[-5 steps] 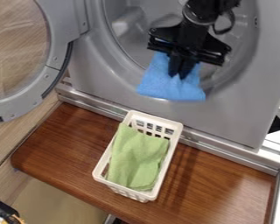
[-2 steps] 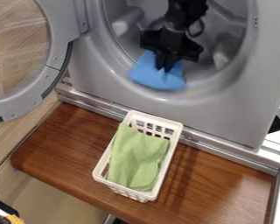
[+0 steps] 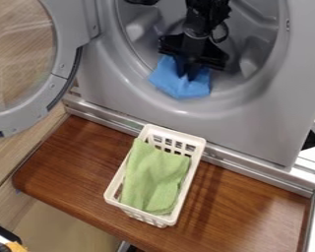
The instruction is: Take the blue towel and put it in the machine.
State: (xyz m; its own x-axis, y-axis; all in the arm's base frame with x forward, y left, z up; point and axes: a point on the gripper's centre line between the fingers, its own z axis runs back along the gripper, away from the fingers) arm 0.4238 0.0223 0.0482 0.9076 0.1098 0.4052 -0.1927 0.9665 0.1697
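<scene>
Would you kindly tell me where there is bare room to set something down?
Bare wood lies left of the white basket, toward the rounded corner, and right of it, below the metal rail. The machine's opening is crowded: the pincer holds the blue towel there.

**Soft Brightness Outside, Deeper Greys in the Drum (image 3: 139,42)**

Bright, diffuse light covers the machine (image 3: 252,130), with gentle highlights along its round opening. The drum's recesses fall into darker grey, and the black arm (image 3: 198,17) shows little shading. Pale, streaky reflections cross the door glass (image 3: 15,54) at left. A soft sheen lies on the board (image 3: 75,162) at near right; darker bands fall beside the basket (image 3: 176,133). The light's source cannot be made out.
</scene>
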